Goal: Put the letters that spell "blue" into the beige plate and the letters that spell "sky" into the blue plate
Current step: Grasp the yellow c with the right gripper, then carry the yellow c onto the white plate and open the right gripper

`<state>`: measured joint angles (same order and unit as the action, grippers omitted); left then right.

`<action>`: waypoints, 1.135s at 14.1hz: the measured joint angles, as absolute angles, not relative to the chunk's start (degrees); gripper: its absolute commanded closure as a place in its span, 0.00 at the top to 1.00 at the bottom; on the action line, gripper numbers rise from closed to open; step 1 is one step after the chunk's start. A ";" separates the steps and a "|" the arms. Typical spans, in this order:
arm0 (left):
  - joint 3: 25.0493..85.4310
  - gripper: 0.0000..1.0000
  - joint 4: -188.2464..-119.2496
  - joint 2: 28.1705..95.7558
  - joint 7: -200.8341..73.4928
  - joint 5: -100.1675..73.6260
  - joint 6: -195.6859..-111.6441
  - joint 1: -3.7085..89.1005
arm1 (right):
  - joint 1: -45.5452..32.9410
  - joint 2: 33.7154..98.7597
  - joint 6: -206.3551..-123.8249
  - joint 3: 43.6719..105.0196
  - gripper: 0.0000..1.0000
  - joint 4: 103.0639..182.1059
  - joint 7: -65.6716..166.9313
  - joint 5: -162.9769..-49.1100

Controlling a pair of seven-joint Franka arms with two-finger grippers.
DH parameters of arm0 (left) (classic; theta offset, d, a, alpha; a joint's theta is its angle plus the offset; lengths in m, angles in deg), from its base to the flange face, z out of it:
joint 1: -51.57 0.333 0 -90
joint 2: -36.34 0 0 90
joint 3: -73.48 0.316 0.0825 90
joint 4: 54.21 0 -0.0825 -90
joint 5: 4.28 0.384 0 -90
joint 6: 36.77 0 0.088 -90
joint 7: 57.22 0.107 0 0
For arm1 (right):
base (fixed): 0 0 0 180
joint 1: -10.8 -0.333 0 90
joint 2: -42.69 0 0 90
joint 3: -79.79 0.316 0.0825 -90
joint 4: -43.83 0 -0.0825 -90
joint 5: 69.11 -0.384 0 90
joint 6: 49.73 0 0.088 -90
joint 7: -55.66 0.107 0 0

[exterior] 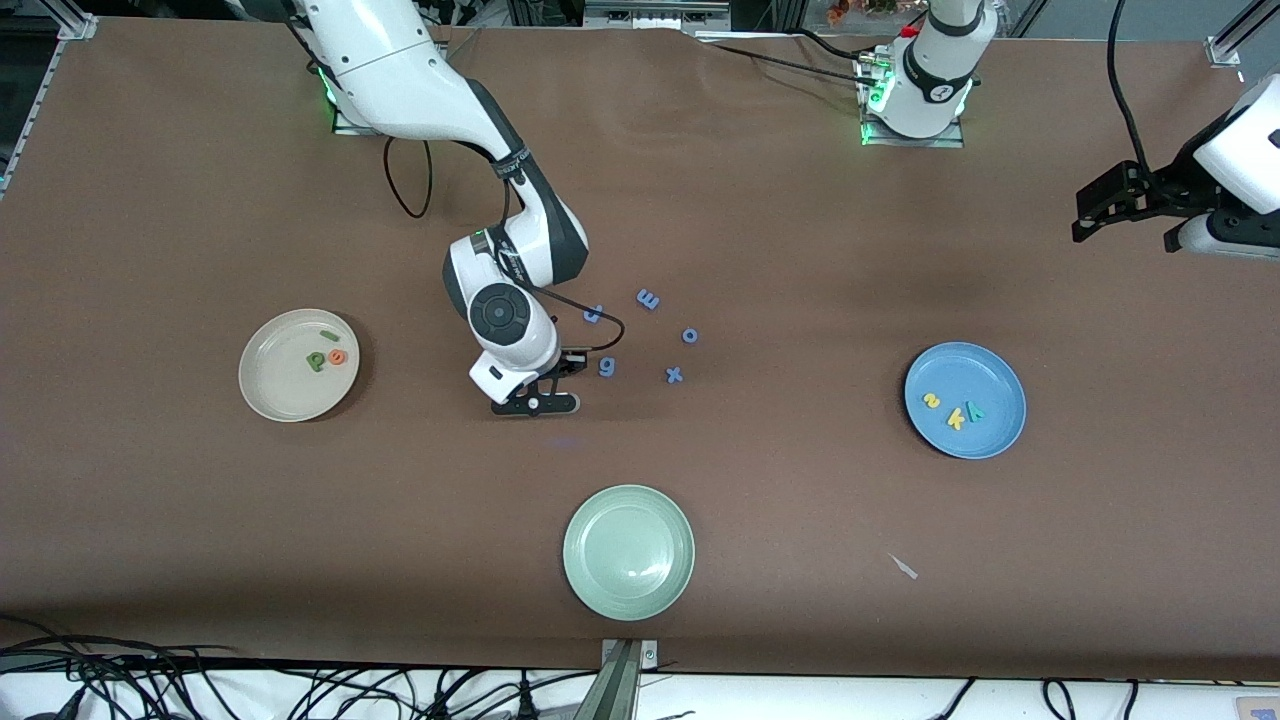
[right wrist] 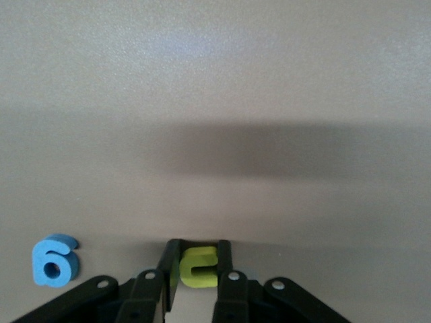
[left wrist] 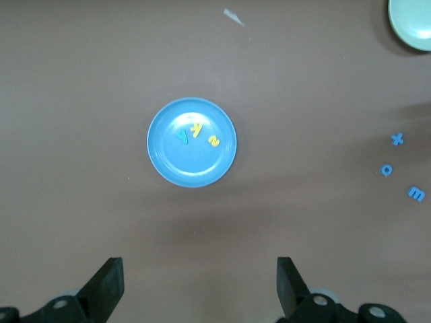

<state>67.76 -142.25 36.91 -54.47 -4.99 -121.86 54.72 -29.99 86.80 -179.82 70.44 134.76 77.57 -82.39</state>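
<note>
Brown table (exterior: 760, 220): right gripper (right wrist: 198, 266) is pinching yellow u (right wrist: 199, 268) (prob. last for beige plate (exterior: 270, 395)); left gripper (left wrist: 200, 286) is waiting w/ jaws wide over blue plate (left wrist: 168, 168).

I see brown tabletop (exterior: 760, 520). Beige plate (exterior: 275, 390) cream; on it dark green b (exterior: 317, 361), dark green l (exterior: 327, 335), orange e (exterior: 338, 356). Blue plate (exterior: 990, 435) medium blue; on it yellow s (exterior: 930, 401), yellow k (exterior: 956, 418), teal y (exterior: 975, 411). Third plate (exterior: 628, 552) pale green. Loose letters (exterior: 648, 299) mid-table periwinkle blue. Right end effector (right wrist: 196, 269) black, yellow u (right wrist: 199, 267) between fingers. Left end effector (left wrist: 200, 289) black. My arms white with black joints.
</note>
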 measured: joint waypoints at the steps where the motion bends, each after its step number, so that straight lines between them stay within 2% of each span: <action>1: 67.76 1.00 -142.24 36.91 -54.47 -4.99 -121.33 54.72 | -30.00 86.48 -179.27 69.91 0.05 134.67 77.36 -82.39; 6: 68.14 1.00 -142.22 36.91 -54.52 -4.99 -117.63 55.05 | -29.79 80.16 -165.21 60.33 0.05 136.44 67.12 -82.39; 10: 68.20 1.00 -142.22 36.91 -54.52 -4.99 -116.63 55.31 | -29.30 73.41 -164.62 50.93 0.05 147.13 52.87 -82.40; 14: 68.17 1.00 -142.22 36.91 -54.52 -4.99 -116.62 55.31 | -29.17 71.37 -165.54 44.96 0.05 154.15 45.30 -82.40; 15: 68.17 1.00 -142.22 36.91 -54.52 -4.99 -116.62 55.31 | -29.18 71.47 -165.63 43.86 0.07 155.19 44.43 -82.40; 16: 68.17 1.00 -142.22 36.91 -54.52 -4.99 -116.61 55.31 | -29.14 71.73 -165.85 42.87 0.16 156.04 43.62 -82.40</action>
